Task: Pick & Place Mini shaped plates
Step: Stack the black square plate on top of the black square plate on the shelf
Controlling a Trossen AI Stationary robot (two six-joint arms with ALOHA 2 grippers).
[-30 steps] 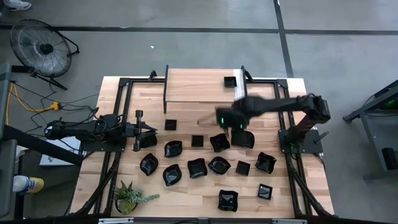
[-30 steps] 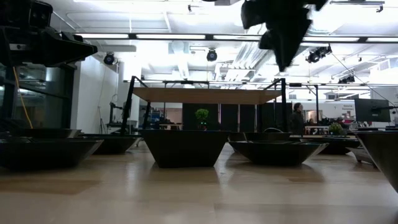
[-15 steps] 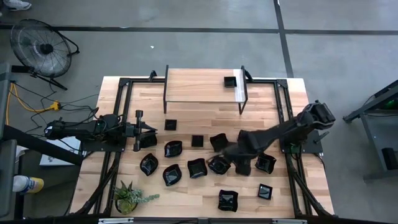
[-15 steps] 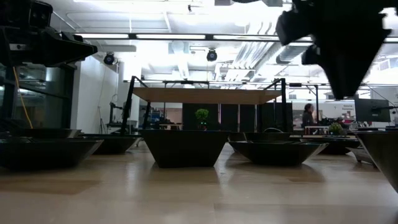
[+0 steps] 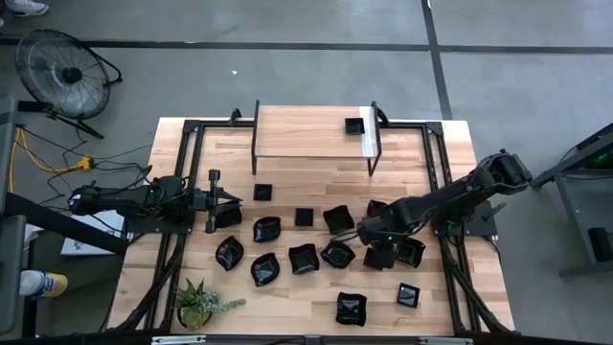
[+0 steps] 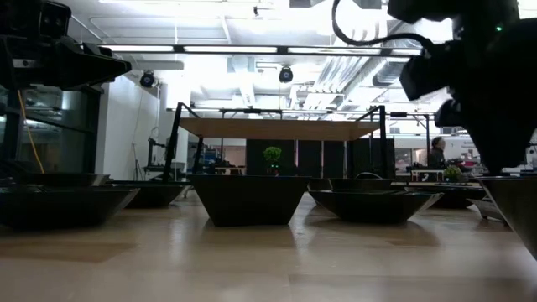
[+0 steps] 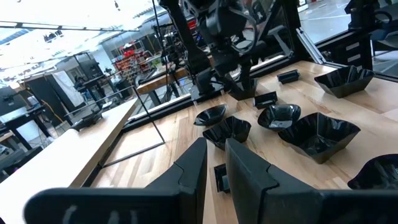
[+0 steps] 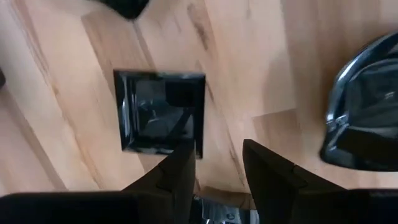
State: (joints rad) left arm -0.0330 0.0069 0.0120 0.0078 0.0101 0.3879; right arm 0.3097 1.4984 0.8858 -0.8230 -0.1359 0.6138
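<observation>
R gripper [image 8: 214, 163] hangs over small square plate [image 8: 160, 111] mid-right of table [image 5: 316, 158], jaws apart, holding nothing. L gripper [image 7: 214, 163] parked at left edge, jaws nearly closed, empty. Other mini plates [image 5: 302, 257] scattered across centre; one on raised shelf [image 5: 355, 126]. Plates prob. rigid, glossy, slippery, chip-prone; grip across opposite rim edges.

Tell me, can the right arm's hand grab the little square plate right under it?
Probably yes. The right hand hangs open just above the small square plate, and nothing lies between them.
</observation>
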